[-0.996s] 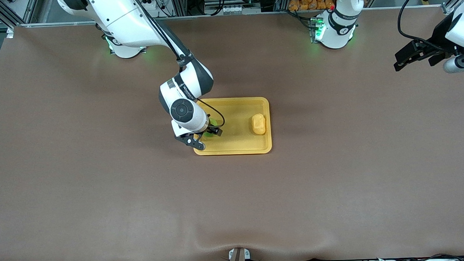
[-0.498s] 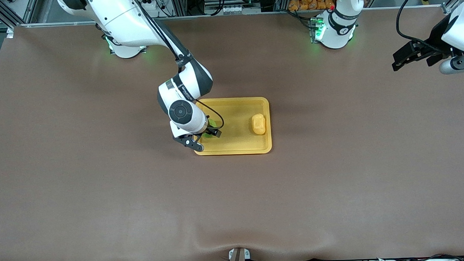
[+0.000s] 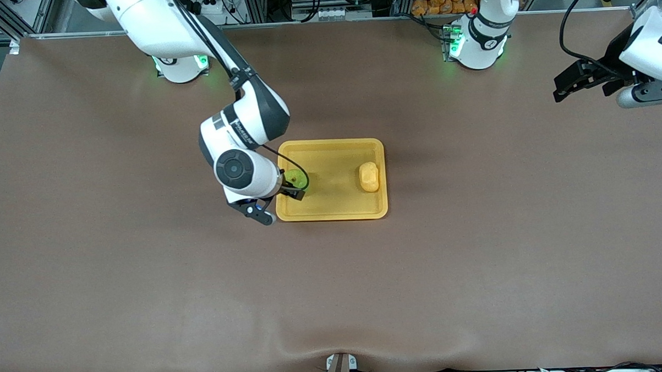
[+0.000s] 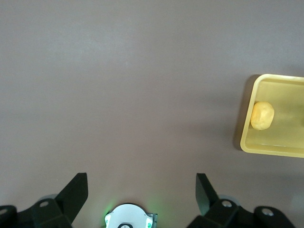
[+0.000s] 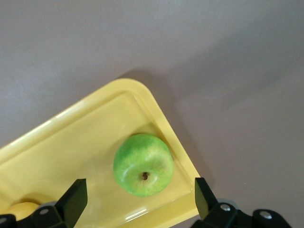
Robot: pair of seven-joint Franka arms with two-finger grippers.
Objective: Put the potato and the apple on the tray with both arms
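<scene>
The yellow tray (image 3: 329, 144) lies mid-table. The pale-yellow potato (image 3: 369, 177) lies in it at the end toward the left arm. The green apple (image 3: 294, 179) rests free in it at the end toward the right arm, close to the rim. My right gripper (image 3: 278, 204) is open and empty, over that rim just above the apple. In the right wrist view the apple (image 5: 142, 165) sits stem up on the tray (image 5: 80, 137) between the spread fingers (image 5: 72, 198). My left gripper (image 3: 572, 82) is open and empty, waiting high over the left arm's end of the table.
Brown mat covers the table. The left wrist view shows the tray's rim (image 4: 245, 124), the potato (image 4: 262, 115) and the left arm's green-lit base (image 4: 127, 218). A grey bracket stands at the edge nearest the front camera.
My right gripper has drawn back off the apple toward the right arm's end, leaving the apple showing on the tray. The left gripper has drifted slightly toward the tray.
</scene>
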